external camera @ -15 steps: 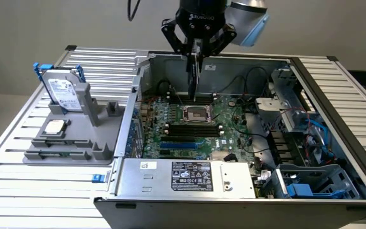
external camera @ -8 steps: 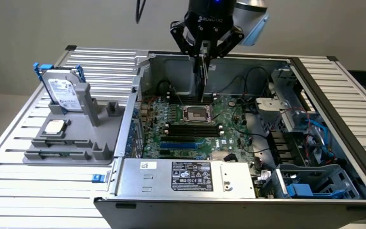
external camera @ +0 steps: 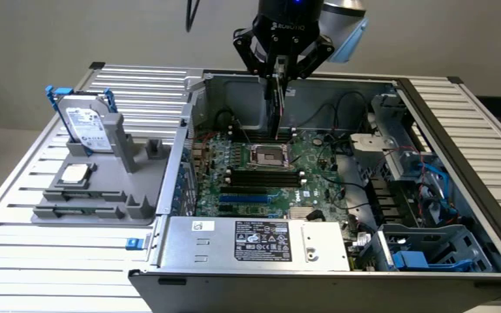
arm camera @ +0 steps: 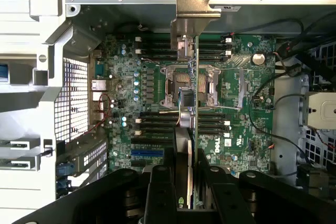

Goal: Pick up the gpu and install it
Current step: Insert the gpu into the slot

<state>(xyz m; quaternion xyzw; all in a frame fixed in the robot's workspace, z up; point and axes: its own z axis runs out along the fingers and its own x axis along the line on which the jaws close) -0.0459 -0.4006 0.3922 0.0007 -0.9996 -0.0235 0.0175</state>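
My gripper [external camera: 278, 73] hangs over the open computer case [external camera: 390, 88] and is shut on the gpu [external camera: 276, 107]. The card hangs edge-down, thin and dark, with its lower end still well above the motherboard [external camera: 320, 179], over the CPU socket [external camera: 265, 155] area. In the wrist view the gpu [arm camera: 192, 103] shows edge-on between the black fingers [arm camera: 163, 192]. Its silver end bracket [arm camera: 197, 11] points toward the case's back wall. The blue expansion slots [arm camera: 147, 153] lie to one side of the card.
A grey holder [external camera: 102, 202] stands on the slatted table at the exterior view's left, carrying a silver hard drive with blue clips [external camera: 89, 124] and a square CPU chip [external camera: 76, 174]. The power supply [external camera: 255, 242] fills the case's near side. Cables and drive bays [external camera: 425, 195] crowd the right.
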